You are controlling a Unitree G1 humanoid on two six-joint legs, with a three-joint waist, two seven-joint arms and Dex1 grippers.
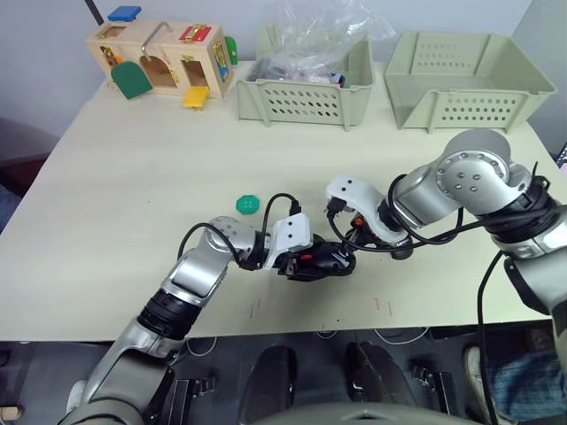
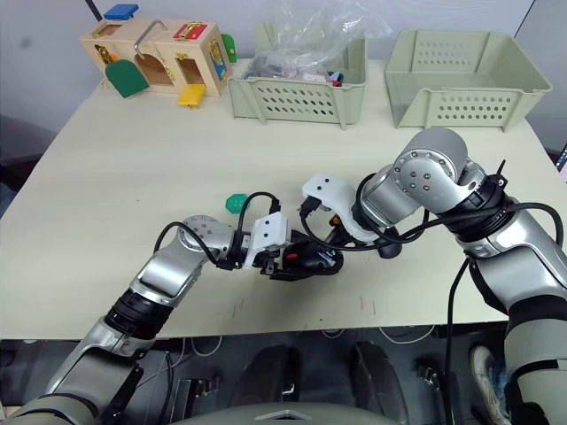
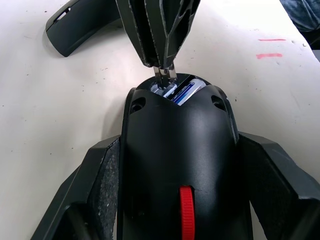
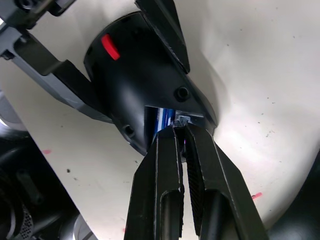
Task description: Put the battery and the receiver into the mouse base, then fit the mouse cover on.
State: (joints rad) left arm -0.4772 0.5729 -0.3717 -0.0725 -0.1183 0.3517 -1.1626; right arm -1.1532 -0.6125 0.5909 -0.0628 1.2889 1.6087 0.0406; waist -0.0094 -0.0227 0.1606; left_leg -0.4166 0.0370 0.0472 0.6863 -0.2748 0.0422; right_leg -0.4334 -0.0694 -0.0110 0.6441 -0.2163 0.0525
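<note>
Left gripper [image 1: 297, 263] clamped on black oval mouse base [image 3: 177, 165] low centre, blue-and-silver battery [image 3: 184, 91] inside, right gripper [image 4: 181, 131] pinched on a small metal piece at its recess, glossy black mouse cover [image 3: 82, 25] upper left.

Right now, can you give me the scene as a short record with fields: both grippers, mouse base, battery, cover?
left gripper: shut on the mouse base, one finger on each side
right gripper: fingers nearly together, tips at the base's open recess; a small metal part at the tips
battery: blue and silver, lying in the base's recess
mouse cover: on the table, apart from the base, not fitted
green disc: on the table, near the left gripper
</note>
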